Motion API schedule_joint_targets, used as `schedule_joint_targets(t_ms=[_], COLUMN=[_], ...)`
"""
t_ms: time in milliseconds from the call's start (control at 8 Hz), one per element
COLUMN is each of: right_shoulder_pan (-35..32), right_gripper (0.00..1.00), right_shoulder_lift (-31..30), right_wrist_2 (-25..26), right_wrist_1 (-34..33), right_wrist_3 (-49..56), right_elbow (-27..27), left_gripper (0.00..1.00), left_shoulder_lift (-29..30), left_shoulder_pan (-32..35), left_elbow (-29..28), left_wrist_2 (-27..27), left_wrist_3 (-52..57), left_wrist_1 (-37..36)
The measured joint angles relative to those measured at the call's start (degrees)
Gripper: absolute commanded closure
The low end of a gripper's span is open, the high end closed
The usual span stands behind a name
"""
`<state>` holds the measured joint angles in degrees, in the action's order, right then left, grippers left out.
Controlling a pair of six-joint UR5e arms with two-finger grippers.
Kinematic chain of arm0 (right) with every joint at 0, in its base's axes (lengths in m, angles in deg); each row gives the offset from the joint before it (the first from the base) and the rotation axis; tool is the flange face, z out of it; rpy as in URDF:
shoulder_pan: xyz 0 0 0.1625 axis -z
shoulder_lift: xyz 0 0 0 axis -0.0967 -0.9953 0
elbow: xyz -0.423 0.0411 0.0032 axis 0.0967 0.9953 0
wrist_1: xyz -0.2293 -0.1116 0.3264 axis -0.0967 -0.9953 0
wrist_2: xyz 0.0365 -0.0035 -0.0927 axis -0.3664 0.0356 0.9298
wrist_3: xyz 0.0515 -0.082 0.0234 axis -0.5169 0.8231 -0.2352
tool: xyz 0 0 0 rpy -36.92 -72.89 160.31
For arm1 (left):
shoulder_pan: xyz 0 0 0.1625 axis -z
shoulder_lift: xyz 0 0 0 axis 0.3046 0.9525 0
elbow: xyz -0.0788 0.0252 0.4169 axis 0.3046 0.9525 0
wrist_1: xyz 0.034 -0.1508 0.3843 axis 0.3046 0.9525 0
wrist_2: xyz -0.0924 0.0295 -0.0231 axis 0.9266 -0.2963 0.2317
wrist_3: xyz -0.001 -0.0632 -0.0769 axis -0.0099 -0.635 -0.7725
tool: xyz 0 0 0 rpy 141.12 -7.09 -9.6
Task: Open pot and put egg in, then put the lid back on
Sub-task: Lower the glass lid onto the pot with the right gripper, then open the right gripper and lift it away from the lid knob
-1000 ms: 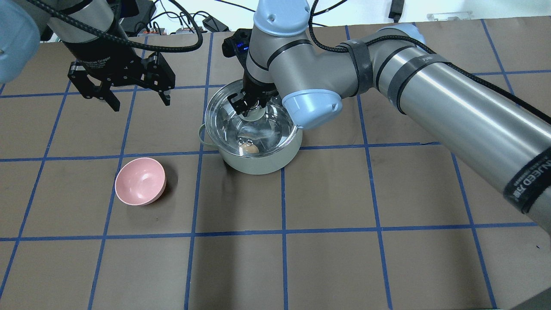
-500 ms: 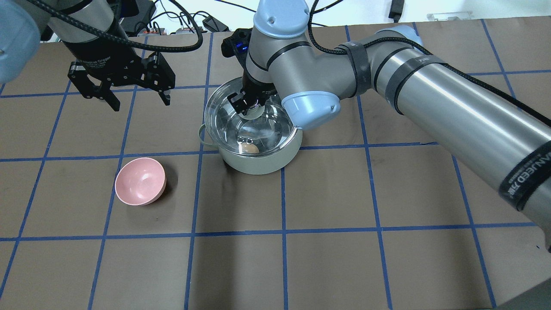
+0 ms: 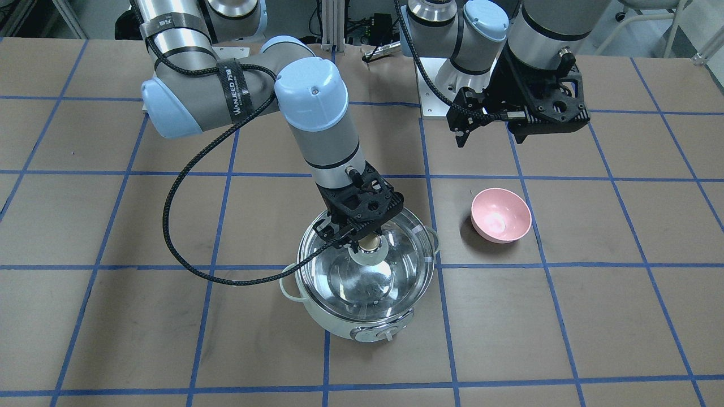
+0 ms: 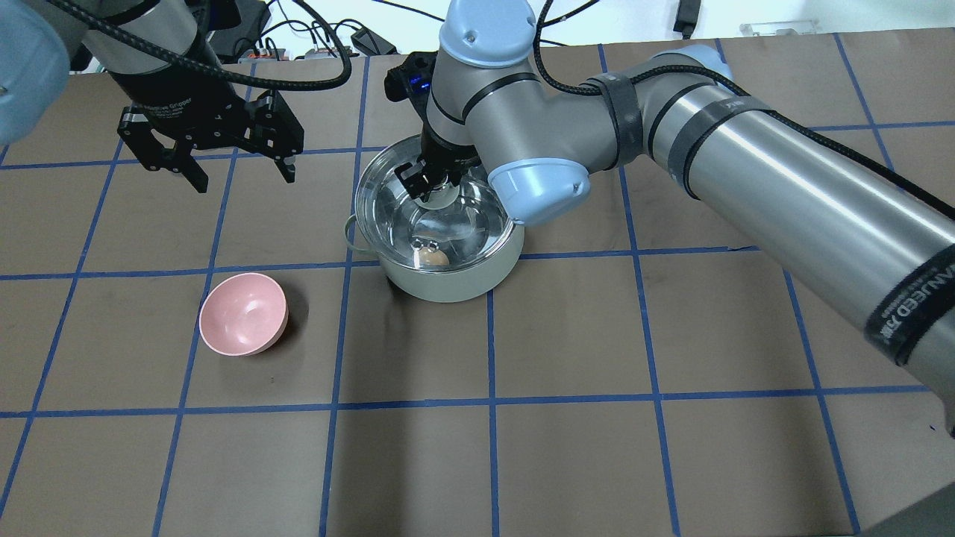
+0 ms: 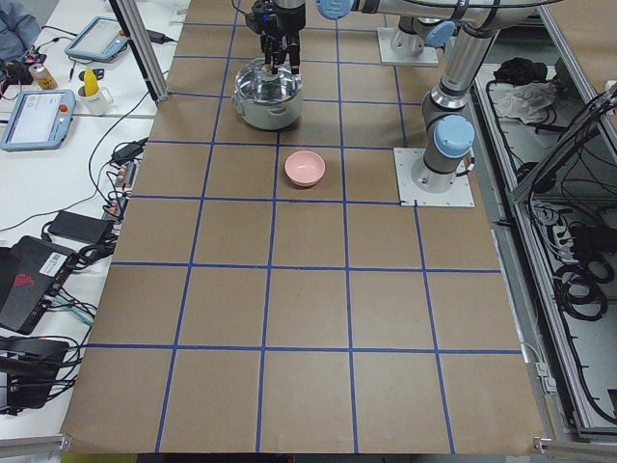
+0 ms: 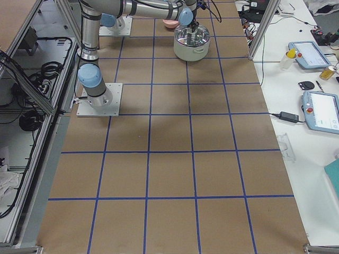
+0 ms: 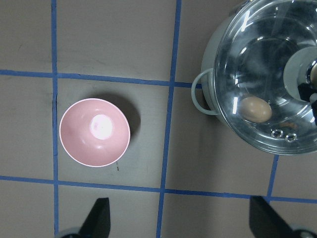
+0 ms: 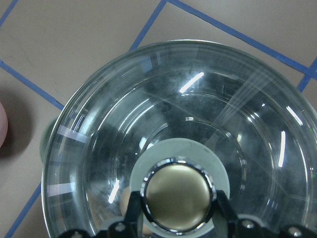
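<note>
Shifted barely since a second ago — clamping lid (image 3: 373, 288) by its knob in right gripper (image 4: 435, 186), over pot (image 3: 339, 328), egg (image 7: 256, 108) inside. Holding left gripper (image 4: 242, 177) splayed, far left. Risks seating crooked — letting go while tilted.

Pink bowl (image 4: 243, 313) sits mouth-up on brown bench (image 4: 597, 462), inside one square of the blue tape grid (image 4: 490, 350), not touching the lines. Glare spot in its bottom, dark shadow along one side. Black cables (image 4: 313, 37) tangle past the bench's far edge in overhead view. Exterior left view: white side table (image 5: 48, 183) runs alongside the bench w/ two teach pendants (image 5: 37, 119), a mug (image 5: 93, 92) holding sth yellow betw. them, black power brick (image 5: 75, 228) + leads nearer the cam. Opp. side of bench: coiled cable bundles (image 5: 578, 280) lie in a metal-framed bay. Exterior right view: small power adapter (image 6: 290, 117) on the same side table.
</note>
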<state>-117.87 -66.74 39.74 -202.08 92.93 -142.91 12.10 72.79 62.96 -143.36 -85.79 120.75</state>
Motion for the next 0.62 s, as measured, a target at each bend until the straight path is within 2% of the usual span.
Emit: schedule_joint_targets(t_ms=[125,250,375,500,625], right_shoulder_pan=[0.0,0.0,0.0,0.0,0.0], right_gripper=[0.68,0.48,0.35,0.29,0.29], right_shoulder_lift=[0.0,0.0,0.0,0.1,0.1], right_wrist_2=[0.0,0.1,0.2,0.2,0.4], right_wrist_1=[0.0,0.0,0.0,0.0,0.0], right_wrist_3=[0.1,0.4,0.6,0.7,0.7], right_elbow=[0.0,0.0,0.0,0.0,0.1], left_gripper=[0.00,0.00,0.00,0.00,0.00], left_shoulder_lift=[0.0,0.0,0.0,0.0,0.0], left_shoulder_pan=[0.0,0.0,0.0,0.0,0.0], left_elbow=[0.0,0.0,0.0,0.0,0.0], left_wrist_2=[0.0,0.0,0.0,0.0,0.0], left_wrist_3=[0.0,0.0,0.0,0.0,0.0], left_wrist_1=[0.0,0.0,0.0,0.0,0.0])
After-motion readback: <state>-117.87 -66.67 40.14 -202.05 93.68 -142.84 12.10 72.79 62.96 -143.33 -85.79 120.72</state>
